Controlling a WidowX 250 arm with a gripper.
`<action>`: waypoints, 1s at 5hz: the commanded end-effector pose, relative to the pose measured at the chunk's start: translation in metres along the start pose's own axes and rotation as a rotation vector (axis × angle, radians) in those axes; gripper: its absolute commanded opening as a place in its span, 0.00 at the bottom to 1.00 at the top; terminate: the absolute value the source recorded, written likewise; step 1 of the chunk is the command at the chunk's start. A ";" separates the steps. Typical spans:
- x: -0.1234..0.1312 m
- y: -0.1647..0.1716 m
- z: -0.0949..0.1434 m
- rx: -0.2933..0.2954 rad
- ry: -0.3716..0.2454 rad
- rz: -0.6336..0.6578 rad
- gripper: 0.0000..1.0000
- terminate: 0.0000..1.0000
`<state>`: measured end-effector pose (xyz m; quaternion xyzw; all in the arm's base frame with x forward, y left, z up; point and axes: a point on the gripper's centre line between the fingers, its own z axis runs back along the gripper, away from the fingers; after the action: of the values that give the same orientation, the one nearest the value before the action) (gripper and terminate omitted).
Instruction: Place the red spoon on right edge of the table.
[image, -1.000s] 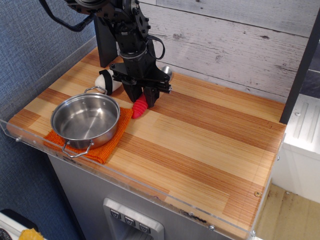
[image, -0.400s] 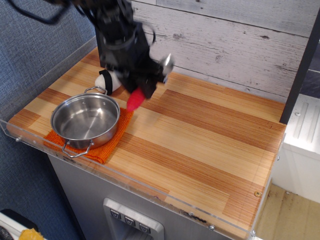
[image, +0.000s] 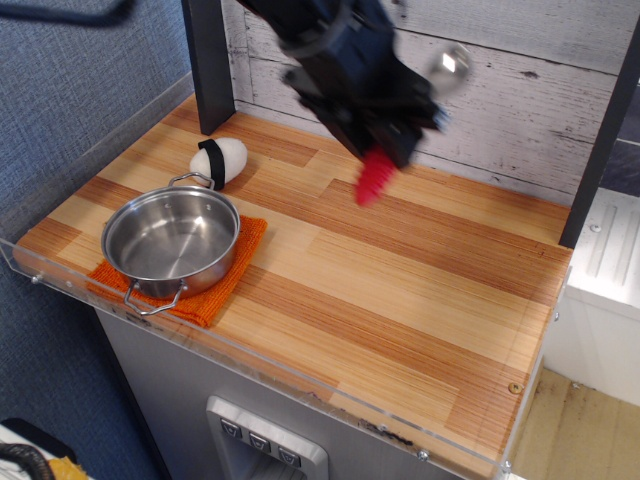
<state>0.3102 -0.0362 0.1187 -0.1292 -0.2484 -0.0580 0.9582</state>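
Note:
My gripper (image: 392, 150) is shut on the red spoon (image: 374, 181) and holds it in the air above the back middle of the table (image: 420, 290). The red ribbed handle hangs down and to the left below the fingers. The silver bowl (image: 452, 63) sticks up to the right, in front of the plank wall. The arm and spoon are blurred by motion. The table's right edge (image: 545, 330) lies well to the right of the gripper.
A steel pot (image: 171, 237) sits on an orange cloth (image: 215, 290) at the front left. A white egg-shaped thing with a black band (image: 219, 159) lies behind it. A dark post (image: 207, 65) stands at the back left. A clear acrylic rim (image: 300, 385) edges the table.
The gripper has lifted the red spoon off the table beside the pot and carried it up and to the right, past the table's middle. The white egg-shaped thing now shows in full.

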 end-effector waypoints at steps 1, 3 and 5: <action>-0.043 -0.050 -0.021 0.125 0.191 0.094 0.00 0.00; -0.065 -0.064 -0.035 0.182 0.240 0.070 0.00 0.00; -0.079 -0.062 -0.055 0.183 0.307 0.068 0.00 0.00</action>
<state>0.2533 -0.1068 0.0324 -0.0318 -0.0756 -0.0167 0.9965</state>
